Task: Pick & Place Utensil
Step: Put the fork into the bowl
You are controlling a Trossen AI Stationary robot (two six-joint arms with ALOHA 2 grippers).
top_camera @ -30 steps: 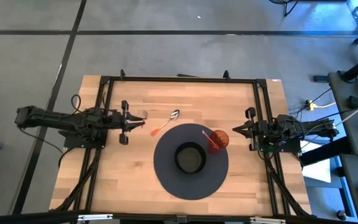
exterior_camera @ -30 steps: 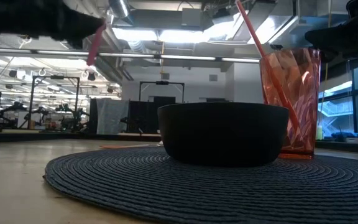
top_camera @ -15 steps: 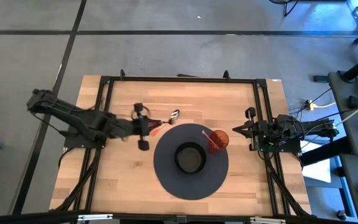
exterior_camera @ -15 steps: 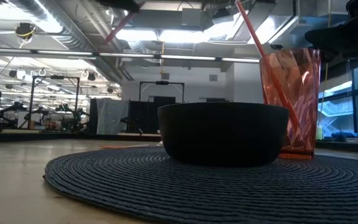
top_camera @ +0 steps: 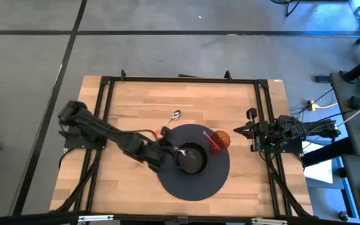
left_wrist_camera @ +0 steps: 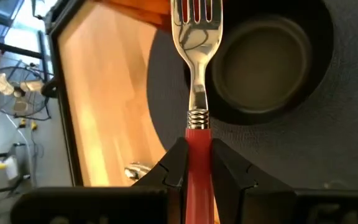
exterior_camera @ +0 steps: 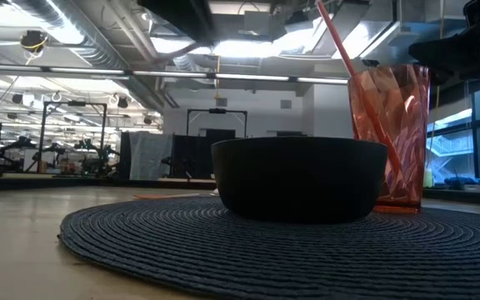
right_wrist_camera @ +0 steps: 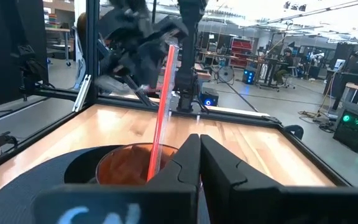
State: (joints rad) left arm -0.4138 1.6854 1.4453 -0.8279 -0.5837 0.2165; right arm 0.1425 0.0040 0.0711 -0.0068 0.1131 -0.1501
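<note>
A fork point(left_wrist_camera: 196, 74) with silver tines and a red handle is in my left gripper point(left_wrist_camera: 197, 146), which hovers over the left part of the dark round mat point(top_camera: 192, 184), beside the black bowl point(top_camera: 191, 160). The high view places this gripper point(top_camera: 169, 148) just left of the bowl. My right gripper point(top_camera: 237, 131) waits shut at the table's right edge. A red-handled spoon point(top_camera: 172, 118) lies on the wood beyond the mat. My left gripper pinches the fork's red handle point(left_wrist_camera: 197, 134) between its two fingers point(left_wrist_camera: 176, 165), just behind the silver collar. The handle runs along the fingers, tines pointing away from the gripper toward the bowl point(left_wrist_camera: 269, 59). The fork is lifted clear above the mat.
An orange tumbler point(top_camera: 220, 139) with a red stick point(exterior_camera: 340, 42) in it stands on the mat's right part, right of the bowl point(exterior_camera: 298, 179). A black frame rims the table. Bare wood lies left of and nearer than the mat.
My left arm has swung from the table's left side toward the right and the near edge, carrying the fork over the mat up to the bowl, and has turned toward the bowl. The spoon has stayed in place.
</note>
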